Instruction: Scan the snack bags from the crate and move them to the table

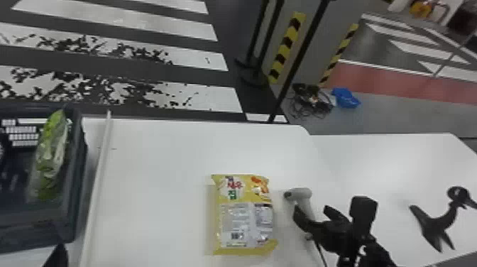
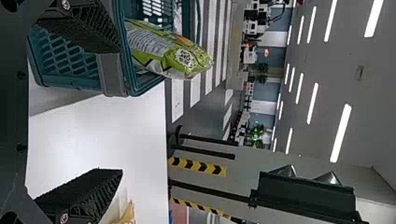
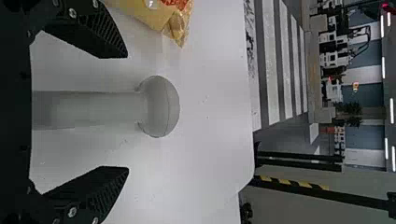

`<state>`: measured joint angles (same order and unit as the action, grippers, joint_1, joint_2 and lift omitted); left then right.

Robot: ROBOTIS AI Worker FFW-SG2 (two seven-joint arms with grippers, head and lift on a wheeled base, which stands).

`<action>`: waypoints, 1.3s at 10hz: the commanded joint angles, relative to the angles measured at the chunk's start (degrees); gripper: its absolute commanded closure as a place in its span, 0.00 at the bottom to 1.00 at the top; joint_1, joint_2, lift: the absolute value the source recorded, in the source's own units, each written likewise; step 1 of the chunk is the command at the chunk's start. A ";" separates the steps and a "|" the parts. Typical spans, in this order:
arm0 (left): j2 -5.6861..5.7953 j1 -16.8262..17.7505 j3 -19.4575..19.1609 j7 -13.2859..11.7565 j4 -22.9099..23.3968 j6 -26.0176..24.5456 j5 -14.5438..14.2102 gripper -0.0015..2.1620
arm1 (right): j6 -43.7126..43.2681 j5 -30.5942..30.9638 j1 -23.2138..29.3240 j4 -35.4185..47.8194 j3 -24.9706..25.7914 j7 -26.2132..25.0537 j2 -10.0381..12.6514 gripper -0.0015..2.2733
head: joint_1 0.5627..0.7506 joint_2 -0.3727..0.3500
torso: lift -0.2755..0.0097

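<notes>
A yellow snack bag (image 1: 245, 213) lies flat on the white table, its printed back with a barcode facing up. To its right lies a grey handheld scanner (image 1: 300, 195), with my right gripper (image 1: 316, 213) right at it. In the right wrist view the scanner (image 3: 107, 109) is between the spread fingers of my right gripper (image 3: 127, 112), with space on both sides. My left gripper (image 1: 58, 257) is at the head view's bottom left, near the crate; in the left wrist view this gripper (image 2: 122, 109) is open and empty. A green snack bag (image 1: 51, 156) stands in the dark crate (image 1: 80, 170).
A white bar (image 1: 97, 184) runs along the white table (image 1: 159, 170) beside the crate. A black stand (image 1: 440, 220) is on the table at the right. Beyond the far edge are black poles and a blue item (image 1: 346, 98) on the floor.
</notes>
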<state>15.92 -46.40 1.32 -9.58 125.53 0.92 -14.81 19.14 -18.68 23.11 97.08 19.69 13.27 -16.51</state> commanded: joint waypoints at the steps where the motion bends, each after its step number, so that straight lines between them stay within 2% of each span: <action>1: 0.08 0.09 0.09 -0.09 -0.03 0.00 -0.05 0.04 | 1.91 -2.86 4.13 7.25 1.58 0.09 0.43 0.01 | 0.70 0.03 | 0.63; 3: 0.17 0.09 0.00 -0.09 -0.29 -0.18 -0.13 0.04 | 11.05 -7.25 5.89 13.31 5.01 3.26 0.78 0.02 | 0.70 0.03 | 0.63; 4: 0.08 0.09 0.09 -0.18 -0.38 0.00 -0.13 0.04 | 17.56 -8.92 5.71 14.90 6.95 6.68 0.78 0.02 | 0.70 0.03 | 0.63; 6: 0.08 0.09 0.00 -0.27 -0.73 0.00 -0.13 0.04 | 27.22 -11.21 5.01 17.09 9.67 12.22 0.78 0.02 | 0.70 0.04 | 0.63; 8: -0.01 -0.18 0.09 -0.44 -0.91 0.17 -0.13 0.04 | 37.95 -13.05 2.02 16.65 11.43 18.99 0.69 0.05 | 0.70 0.07 | 0.63; 11: -0.01 -0.88 0.09 -0.53 -1.17 0.52 -0.13 0.04 | 38.47 -12.35 -2.90 11.03 9.58 25.05 -0.28 0.06 | 0.70 0.13 | 0.63; 13: -0.01 -1.23 -0.18 -0.53 -1.34 1.05 -0.13 0.04 | 37.60 -10.86 -7.38 3.38 7.56 30.33 -1.15 0.06 | 0.70 0.16 | 0.63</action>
<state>15.91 -47.56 1.24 -10.11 124.24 1.91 -14.94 57.06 -29.87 16.88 102.53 27.85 43.67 -17.41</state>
